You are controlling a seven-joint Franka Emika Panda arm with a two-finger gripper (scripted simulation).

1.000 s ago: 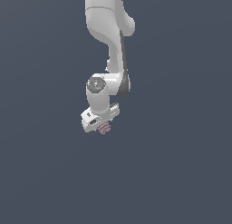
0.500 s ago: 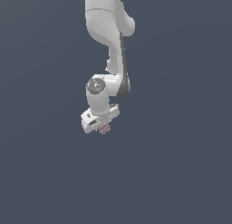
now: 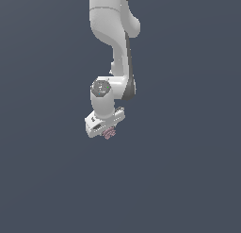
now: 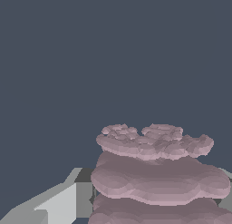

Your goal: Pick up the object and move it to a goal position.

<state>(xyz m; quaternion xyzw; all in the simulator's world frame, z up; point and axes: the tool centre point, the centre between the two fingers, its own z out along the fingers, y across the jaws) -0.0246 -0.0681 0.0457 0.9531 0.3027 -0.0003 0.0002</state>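
The object (image 3: 110,132) is a small dusty-pink lump with darker ridged stripes. It sits just under the white gripper head, between the fingers of my gripper (image 3: 109,131), and is narrower than the head. In the wrist view the object (image 4: 156,177) fills the near field as stacked pink layers, with a grey finger (image 4: 54,205) pressed against one side. The other finger is mostly hidden behind the lump. The gripper is shut on the object and holds it in the air.
The white arm (image 3: 115,34) reaches down from the top of the exterior view. The background is plain dark blue-grey all around, with no other object, edge or marker in view.
The arm and the held object have barely moved; the gripper stays shut on the object.
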